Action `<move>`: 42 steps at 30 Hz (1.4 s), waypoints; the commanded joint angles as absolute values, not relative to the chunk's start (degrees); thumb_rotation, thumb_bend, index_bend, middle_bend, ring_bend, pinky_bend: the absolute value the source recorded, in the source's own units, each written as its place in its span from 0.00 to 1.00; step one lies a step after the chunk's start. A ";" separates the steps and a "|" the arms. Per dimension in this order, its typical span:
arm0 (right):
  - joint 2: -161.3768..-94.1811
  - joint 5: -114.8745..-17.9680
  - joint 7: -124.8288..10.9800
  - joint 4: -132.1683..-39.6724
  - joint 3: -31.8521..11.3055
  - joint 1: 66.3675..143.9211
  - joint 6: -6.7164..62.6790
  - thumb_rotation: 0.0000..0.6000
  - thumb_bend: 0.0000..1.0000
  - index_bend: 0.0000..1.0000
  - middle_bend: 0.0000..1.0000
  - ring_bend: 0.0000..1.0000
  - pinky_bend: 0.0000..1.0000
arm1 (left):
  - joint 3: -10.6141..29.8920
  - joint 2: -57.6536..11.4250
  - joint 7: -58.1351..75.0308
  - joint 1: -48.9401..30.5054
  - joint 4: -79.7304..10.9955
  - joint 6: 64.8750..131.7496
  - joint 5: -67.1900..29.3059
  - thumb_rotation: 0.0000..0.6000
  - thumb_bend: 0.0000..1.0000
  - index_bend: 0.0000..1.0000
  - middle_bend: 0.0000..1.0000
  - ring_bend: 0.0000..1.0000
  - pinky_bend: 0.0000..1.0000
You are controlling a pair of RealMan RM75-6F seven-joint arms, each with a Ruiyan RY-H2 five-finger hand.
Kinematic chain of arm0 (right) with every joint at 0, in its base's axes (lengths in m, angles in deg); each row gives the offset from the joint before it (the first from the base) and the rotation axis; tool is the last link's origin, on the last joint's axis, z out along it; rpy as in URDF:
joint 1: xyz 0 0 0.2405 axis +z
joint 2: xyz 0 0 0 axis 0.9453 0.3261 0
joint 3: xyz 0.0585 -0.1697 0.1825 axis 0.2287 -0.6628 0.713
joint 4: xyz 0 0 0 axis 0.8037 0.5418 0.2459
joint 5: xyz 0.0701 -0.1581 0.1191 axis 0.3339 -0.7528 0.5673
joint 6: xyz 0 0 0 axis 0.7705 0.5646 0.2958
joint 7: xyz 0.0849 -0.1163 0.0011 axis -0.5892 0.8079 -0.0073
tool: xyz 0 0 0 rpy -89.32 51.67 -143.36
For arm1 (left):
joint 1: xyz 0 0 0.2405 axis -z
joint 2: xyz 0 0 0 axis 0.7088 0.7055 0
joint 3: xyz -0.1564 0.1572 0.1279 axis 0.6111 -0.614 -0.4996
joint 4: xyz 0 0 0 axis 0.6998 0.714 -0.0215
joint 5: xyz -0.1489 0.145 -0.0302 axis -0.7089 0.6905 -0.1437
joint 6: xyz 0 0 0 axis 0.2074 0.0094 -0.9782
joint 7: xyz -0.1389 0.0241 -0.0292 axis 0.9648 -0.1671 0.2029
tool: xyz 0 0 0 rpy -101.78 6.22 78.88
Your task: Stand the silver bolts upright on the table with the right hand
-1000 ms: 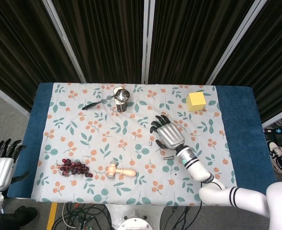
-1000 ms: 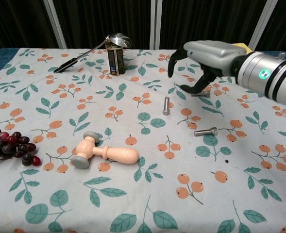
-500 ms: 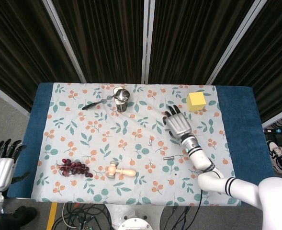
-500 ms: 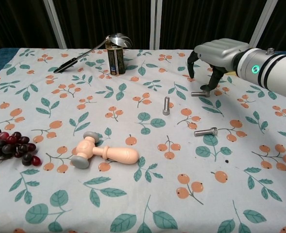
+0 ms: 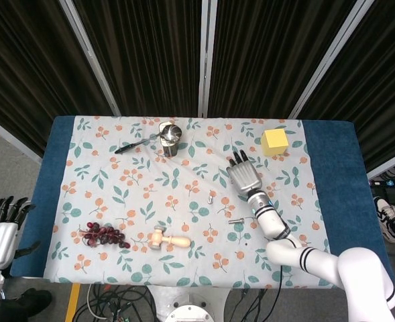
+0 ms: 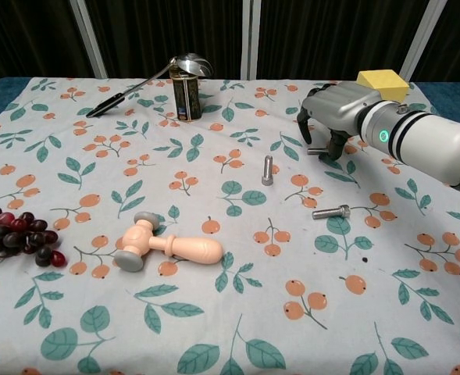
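The right hand is lowered over the far right part of the floral tablecloth, palm down, its dark fingers curled downward around a silver bolt lying flat. The chest view shows the bolt's shaft protruding between the fingertips. Whether the fingers actually clamp it or merely cage it cannot be told; the head view shows only the back of the hand, with the fingers pointing away from the robot.

A second silver bolt stands upright on its head near the table centre, to the left of the right hand and apart from it. A third silver bolt lies on its side nearer the robot, below the hand and clear of it.

The left hand hangs off the table at the lower left edge of the head view, fingers apart and holding nothing.

Other items noted: a yellow block just behind the right forearm; a dark tin can at the far centre with a metal spoon resting across its top; a wooden toy hammer lying in the near centre; a bunch of dark red grapes at the left edge.
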State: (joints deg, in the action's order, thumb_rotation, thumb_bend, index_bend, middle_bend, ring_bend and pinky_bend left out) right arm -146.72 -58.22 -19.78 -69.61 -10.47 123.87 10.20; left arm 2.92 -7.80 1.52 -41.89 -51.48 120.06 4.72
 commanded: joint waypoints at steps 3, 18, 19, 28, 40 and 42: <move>-147.74 -57.82 -19.73 -68.29 -10.18 124.25 9.53 1.00 0.19 0.49 0.21 0.00 0.00 | 2.90 -7.92 1.82 -42.01 -51.21 120.09 4.65 1.00 0.00 0.23 0.13 0.00 0.00; -149.10 -57.67 -20.01 -66.35 -9.90 124.26 8.82 1.00 0.30 0.53 0.23 0.00 0.00 | 2.91 -8.32 2.41 -42.22 -50.36 120.15 4.58 1.00 0.00 0.23 0.13 0.00 0.00; -149.06 -57.73 -20.16 -66.45 -9.92 124.17 8.85 1.00 0.30 0.53 0.23 0.00 0.00 | 2.91 -8.33 2.44 -42.22 -50.34 120.14 4.58 1.00 0.00 0.23 0.13 0.00 0.00; -146.51 -58.37 -24.54 -71.61 -8.38 122.76 9.92 1.00 0.32 0.55 0.24 0.00 0.00 | 2.93 -8.31 2.53 -42.26 -50.30 120.20 4.71 1.00 0.00 0.23 0.13 0.00 0.00; -141.16 -56.74 -38.43 -79.32 -4.08 120.22 7.31 1.00 0.32 0.55 0.24 0.00 0.00 | 2.93 -8.27 2.12 -42.15 -50.53 120.13 4.95 1.00 0.00 0.23 0.13 0.00 0.00; -141.15 -56.90 -40.15 -78.83 -4.19 120.17 6.27 1.00 0.32 0.55 0.24 0.00 0.00 | 2.93 -8.27 2.01 -42.13 -50.60 120.10 4.95 1.00 0.00 0.23 0.13 0.00 0.00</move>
